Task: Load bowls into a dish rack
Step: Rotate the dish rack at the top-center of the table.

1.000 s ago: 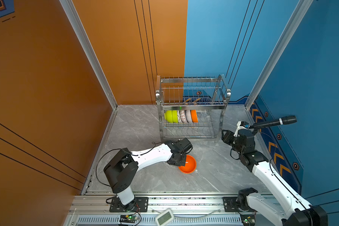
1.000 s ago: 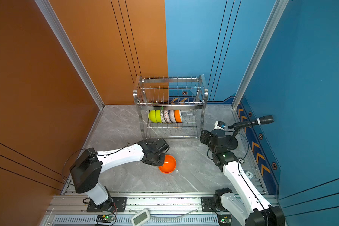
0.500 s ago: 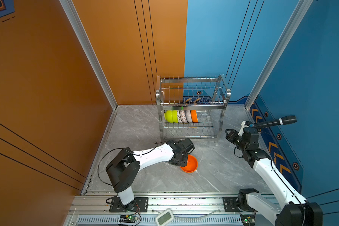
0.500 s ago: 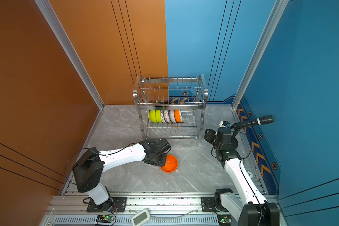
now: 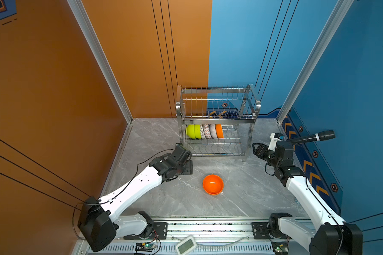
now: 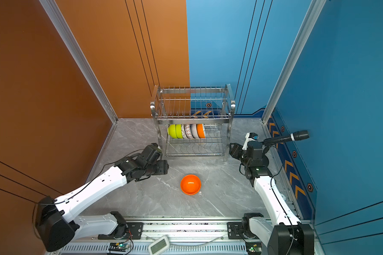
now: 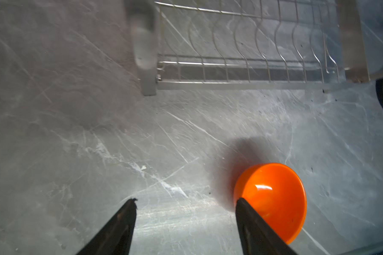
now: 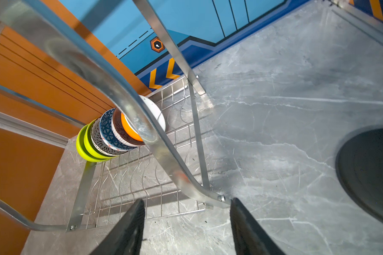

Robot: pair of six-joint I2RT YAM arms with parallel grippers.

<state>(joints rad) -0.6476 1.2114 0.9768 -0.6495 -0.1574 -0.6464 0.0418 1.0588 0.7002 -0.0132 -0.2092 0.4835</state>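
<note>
The rack [image 5: 217, 120] holds a row of bowls [image 5: 205, 131] on edge in its lower tier, so the job looks nearly done. One orange bowl [image 5: 213, 184] sits upright on the bench [image 5: 164, 198] in front, not yet loaded. The left claw [image 7: 185, 199] beside that bowl and the right claw [image 8: 187, 199] by the rack both stand apart and empty

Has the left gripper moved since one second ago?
Yes. The left gripper has drawn back from the loose orange bowl, toward the dish rack's left front leg.
</note>
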